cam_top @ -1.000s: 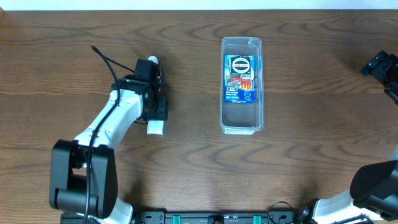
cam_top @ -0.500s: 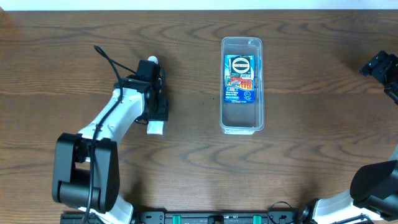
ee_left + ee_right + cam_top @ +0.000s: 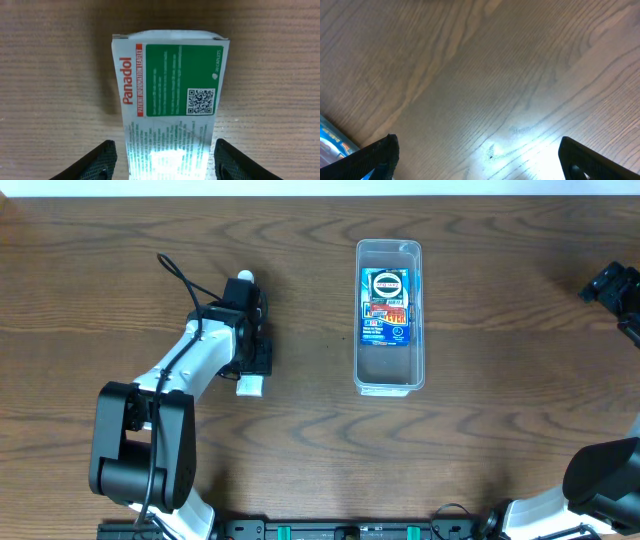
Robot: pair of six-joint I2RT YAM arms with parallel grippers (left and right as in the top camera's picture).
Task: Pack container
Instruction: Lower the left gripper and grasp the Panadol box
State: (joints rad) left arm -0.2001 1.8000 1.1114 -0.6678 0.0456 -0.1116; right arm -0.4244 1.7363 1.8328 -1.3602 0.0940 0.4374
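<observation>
arm (image 3: 190,362) shifted; left hand (image 3: 166,156) straddles box (image 3: 170,85), grip unclear; container (image 3: 389,382) holds blue packet (image 3: 386,305).

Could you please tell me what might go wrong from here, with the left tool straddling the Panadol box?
1. The left tool shows a gap beside one finger, so closing unevenly could skew the Panadol box or let it slip.
2. The blue pack already covers much of the container, so the long box may catch the rim or rest crookedly on it.
</observation>
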